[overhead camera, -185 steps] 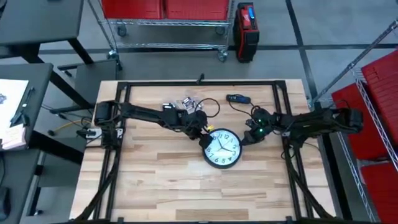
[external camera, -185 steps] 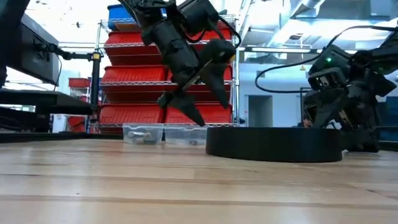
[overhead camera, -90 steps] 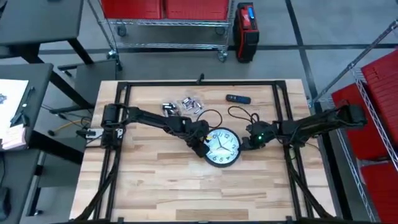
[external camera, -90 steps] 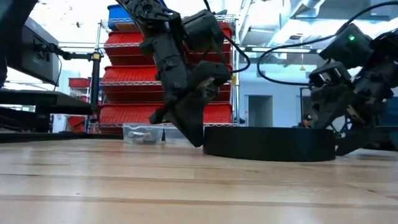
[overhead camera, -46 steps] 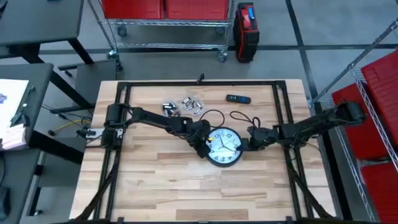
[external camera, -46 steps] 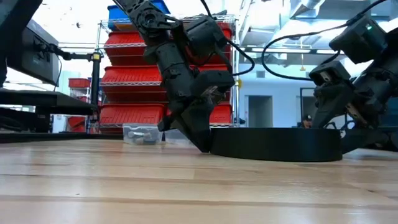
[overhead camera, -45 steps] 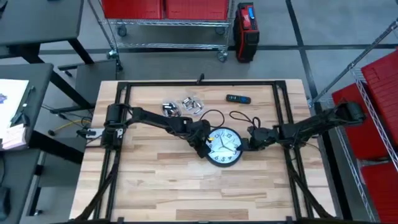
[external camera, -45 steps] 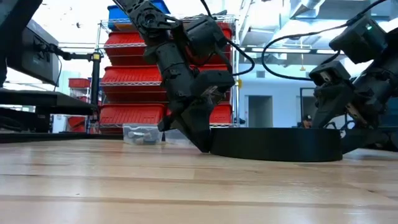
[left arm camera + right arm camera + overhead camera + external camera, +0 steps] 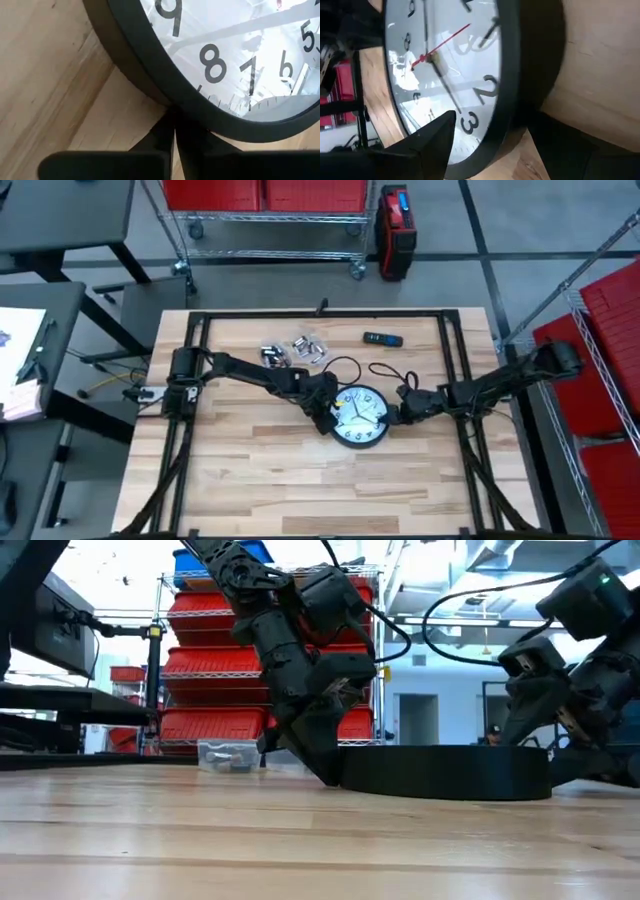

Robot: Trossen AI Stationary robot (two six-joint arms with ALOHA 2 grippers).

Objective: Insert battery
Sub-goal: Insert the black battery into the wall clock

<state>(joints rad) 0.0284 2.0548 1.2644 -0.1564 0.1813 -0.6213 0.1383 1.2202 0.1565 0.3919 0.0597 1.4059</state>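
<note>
The wall clock [image 9: 357, 417] lies face up on the wooden table [image 9: 260, 470], and it serves here as the landmark. In the high view the left gripper [image 9: 325, 421] is at the clock's left edge, low on the table, and the right gripper [image 9: 403, 410] is at the clock's right edge. This view does not show how the fingers stand.

The left wrist view gives more. There the two dark fingers [image 9: 165, 142] are pressed together, with only a thin line between them, and their tips touch the black rim of the clock [image 9: 165, 75] from the side; the numbers 9, 8, 7 and 6 are readable on the white face. The right wrist view shows the opposite side of the clock [image 9: 465, 65]: one finger [image 9: 427, 137] lies over the glass near the number 3 and the other finger is on the outer side of the rim, so the right gripper is spread apart around the rim. I cannot tell if it already presses on it.

The low view adds the height: the clock [image 9: 440, 772] looks like a flat black disc resting on the table, the left gripper [image 9: 325, 768] reaches down to the table surface beside it, and the right gripper [image 9: 560, 755] is at the clock's far end.

The high view shows the small things behind the clock: loose batteries [image 9: 270, 354], a clear packet [image 9: 308, 347] just beside them, and a small dark device [image 9: 382, 339] further toward the right arm. No battery is in either gripper
</note>
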